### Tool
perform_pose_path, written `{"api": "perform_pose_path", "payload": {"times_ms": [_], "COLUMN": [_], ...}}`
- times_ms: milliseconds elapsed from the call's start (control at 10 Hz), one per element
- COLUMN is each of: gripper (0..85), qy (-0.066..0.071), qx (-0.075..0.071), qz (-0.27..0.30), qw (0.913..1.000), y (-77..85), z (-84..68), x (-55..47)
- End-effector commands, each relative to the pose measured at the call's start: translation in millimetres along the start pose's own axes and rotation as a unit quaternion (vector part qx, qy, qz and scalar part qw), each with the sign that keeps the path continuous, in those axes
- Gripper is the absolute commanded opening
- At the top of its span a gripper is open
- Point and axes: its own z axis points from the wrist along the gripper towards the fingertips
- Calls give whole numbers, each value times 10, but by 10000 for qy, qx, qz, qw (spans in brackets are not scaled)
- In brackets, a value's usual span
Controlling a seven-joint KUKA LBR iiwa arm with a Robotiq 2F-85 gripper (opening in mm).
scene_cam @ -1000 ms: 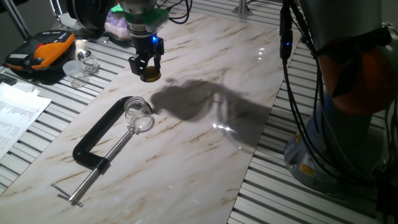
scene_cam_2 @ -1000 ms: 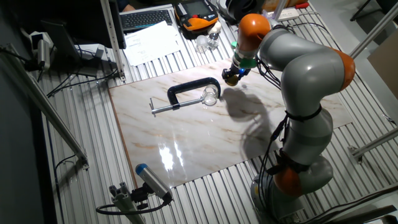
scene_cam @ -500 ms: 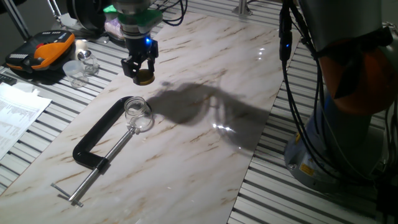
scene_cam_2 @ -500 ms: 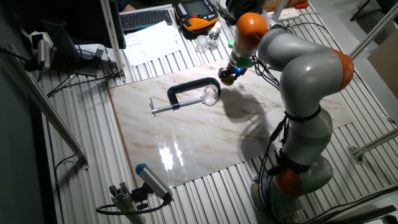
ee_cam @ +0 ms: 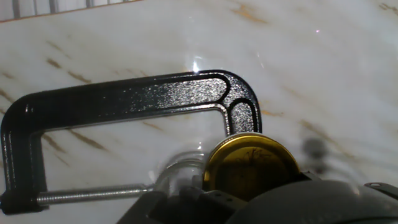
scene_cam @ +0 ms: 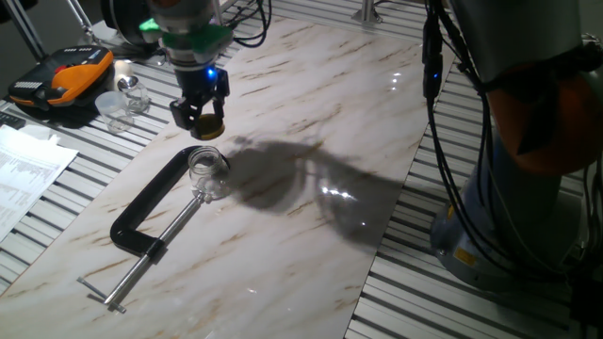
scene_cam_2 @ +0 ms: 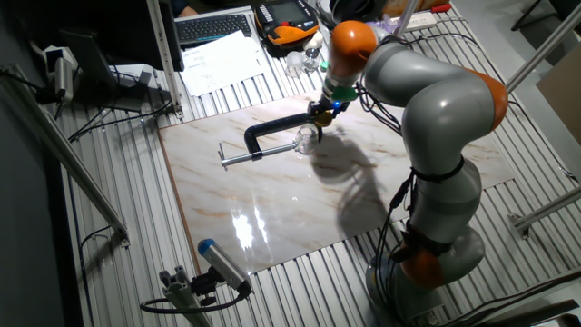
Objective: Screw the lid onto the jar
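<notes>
My gripper (scene_cam: 205, 121) is shut on the gold lid (scene_cam: 209, 126) and holds it in the air just above and behind the jar (scene_cam: 205, 168). The small clear glass jar stands upright, clamped in the black C-clamp (scene_cam: 141, 205) on the marble board. In the other fixed view the gripper (scene_cam_2: 320, 115) hangs just right of the jar (scene_cam_2: 306, 139). In the hand view the lid (ee_cam: 250, 167) shows as a gold disc in front of the clamp's jaw (ee_cam: 239, 109), and the jar's rim (ee_cam: 177, 169) shows faintly to its left.
The clamp's screw handle (scene_cam: 118, 287) reaches toward the board's front left. An orange-black case (scene_cam: 61, 80) and clear cups (scene_cam: 121, 102) lie on the slatted table at far left, with papers (scene_cam: 24, 169) in front. The arm's base (scene_cam: 528, 151) and cables stand at right.
The gripper with the gold lid has moved left and toward the jar, from over the open board to just above the clamp's jaw. The jar and clamp have not moved.
</notes>
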Motion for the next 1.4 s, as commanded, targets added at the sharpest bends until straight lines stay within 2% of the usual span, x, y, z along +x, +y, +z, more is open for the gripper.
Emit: {"api": "perform_pose_path", "payload": {"times_ms": [0,200,700,1300], "gripper": [0,0,0,0], "qy": [40,69,14,14], "qx": [23,52,64,65], "qz": [-41,-95,58,112], "qw": [10000,9999,10000,9999], "y": [20,132,320,400], "z": [14,85,146,187], "x": [4,57,207,249]}}
